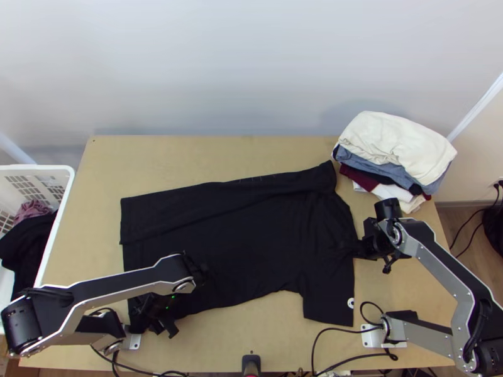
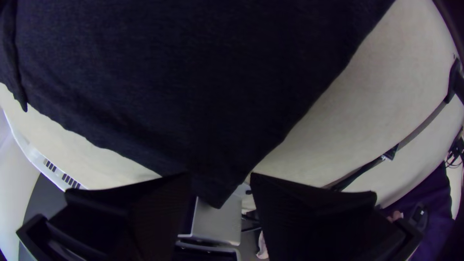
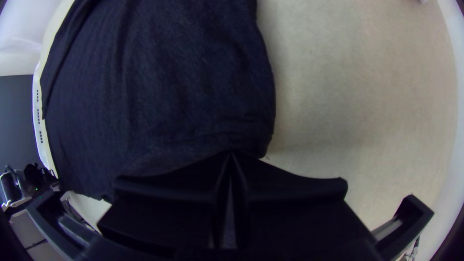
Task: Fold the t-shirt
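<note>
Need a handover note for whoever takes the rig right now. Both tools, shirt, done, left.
Left tool: open, around the near hem corner of the black t-shirt.
Right tool: fingers together at the shirt's neck-end edge; can't tell if cloth is pinched.
Shirt: lying across the table, hem end left, near sleeve spread out.
Done: far side looks folded inward lengthwise.
Left: near side and its sleeve, then probably the crosswise folds.
Nearby: clothes stack far right, basket with clothes at left.

no readable text, no legible numbers, labels, brands or signs
</note>
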`<state>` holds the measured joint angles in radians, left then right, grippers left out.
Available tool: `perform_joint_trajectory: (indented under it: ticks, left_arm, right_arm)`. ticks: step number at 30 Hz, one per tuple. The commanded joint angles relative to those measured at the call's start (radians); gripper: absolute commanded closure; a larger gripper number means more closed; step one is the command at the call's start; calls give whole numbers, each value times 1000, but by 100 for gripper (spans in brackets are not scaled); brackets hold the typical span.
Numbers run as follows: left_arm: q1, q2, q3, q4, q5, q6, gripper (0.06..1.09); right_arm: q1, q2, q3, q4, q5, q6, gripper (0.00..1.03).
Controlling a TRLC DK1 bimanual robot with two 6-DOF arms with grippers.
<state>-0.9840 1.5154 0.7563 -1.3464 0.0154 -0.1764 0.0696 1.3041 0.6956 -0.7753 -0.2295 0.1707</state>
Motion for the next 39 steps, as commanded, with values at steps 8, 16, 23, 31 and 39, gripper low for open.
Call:
perform_joint_trajectory:
  ticks: [8,16,23,31,39]
  left_arm:
    - [-70,101,-23,-8,8,-17,48]
    - [-76,109,-25,0,6,-34,86]
    - [-76,92,-25,23,-3,-52,104]
    - [-61,34,-5,-16,-65,-37,104]
    - [127,-119,48,-96,-129,17,104]
  right_arm:
    - [-40,-3,21,-12,-8,-23,100]
    - [-42,-5,15,-16,-8,-28,100]
    - [-42,-25,21,-19,-13,-27,100]
    - [-74,-54,44,-25,-13,-65,100]
    - [-129,-60,107,-68,-13,-117,100]
